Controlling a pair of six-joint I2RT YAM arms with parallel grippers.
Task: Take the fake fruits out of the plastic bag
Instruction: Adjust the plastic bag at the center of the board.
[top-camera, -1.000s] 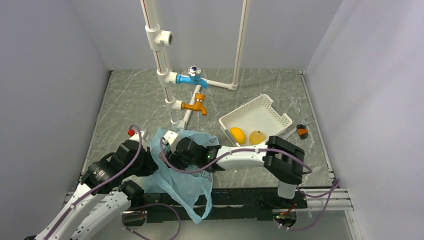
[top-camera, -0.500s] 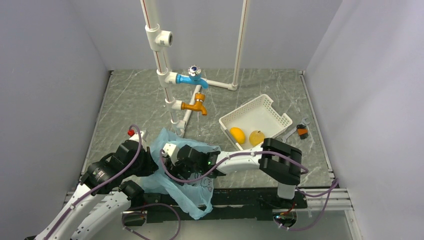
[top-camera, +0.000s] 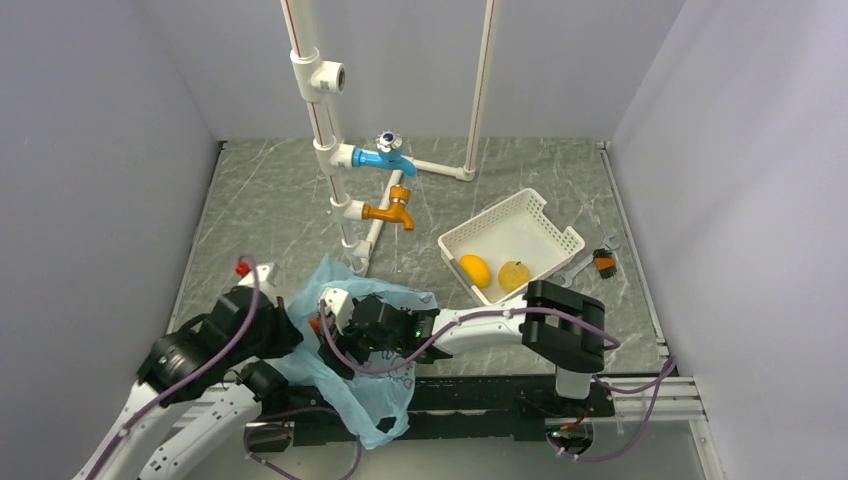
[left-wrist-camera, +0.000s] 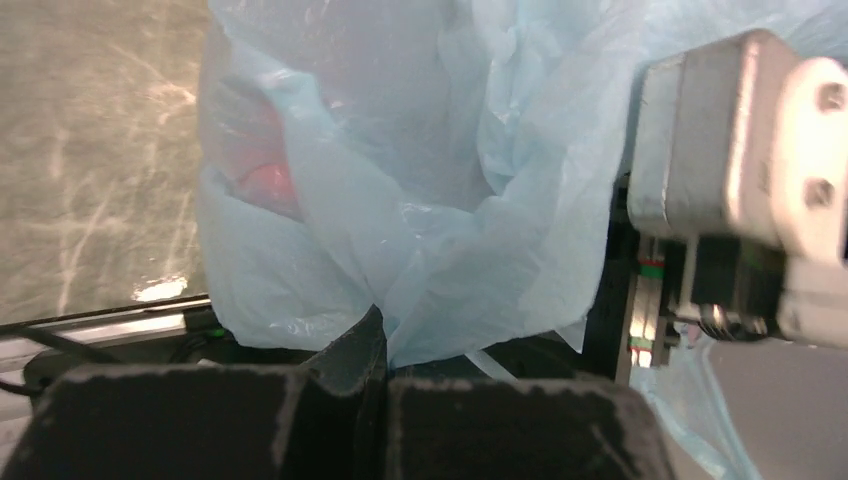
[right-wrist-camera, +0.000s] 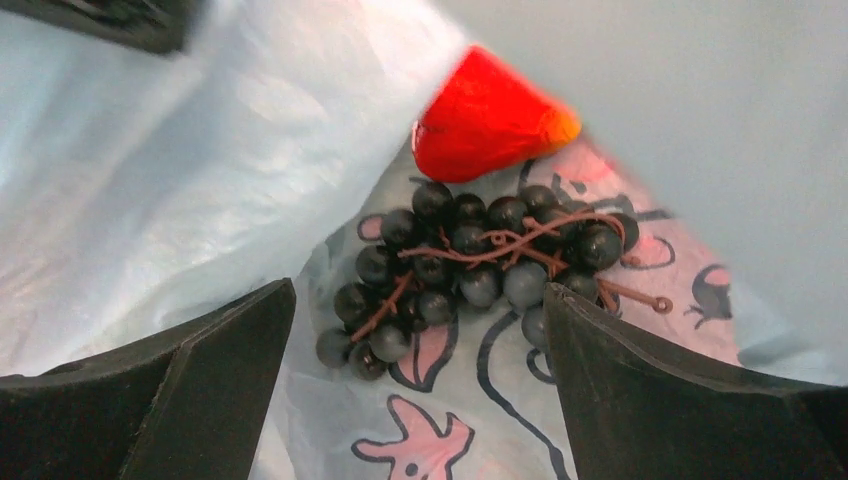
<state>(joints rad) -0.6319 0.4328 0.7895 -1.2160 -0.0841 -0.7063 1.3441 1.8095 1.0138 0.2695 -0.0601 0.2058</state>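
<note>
The light-blue plastic bag (top-camera: 372, 404) lies at the near edge between the arms. My left gripper (left-wrist-camera: 385, 352) is shut on a fold of its rim and holds it up. My right gripper (right-wrist-camera: 418, 300) is inside the bag, open wide, its fingers on either side of the dark grape bunch (right-wrist-camera: 470, 265). Just beyond the bunch lies the red-orange fruit (right-wrist-camera: 485, 125), which shows through the film in the left wrist view (left-wrist-camera: 262, 180). An orange-yellow oval fruit (top-camera: 475, 270) and a pale yellow fruit (top-camera: 514, 274) lie in the white basket (top-camera: 545, 215).
White pipes with a blue tap (top-camera: 385, 155) and an orange tap (top-camera: 392, 211) stand at mid-table behind the bag. A small wrench with an orange part (top-camera: 603, 262) lies right of the basket. Grey walls close in three sides.
My right gripper has opened from half to wide and moved toward the near edge inside the bag. The left arm has moved only slightly, still holding the bag.
</note>
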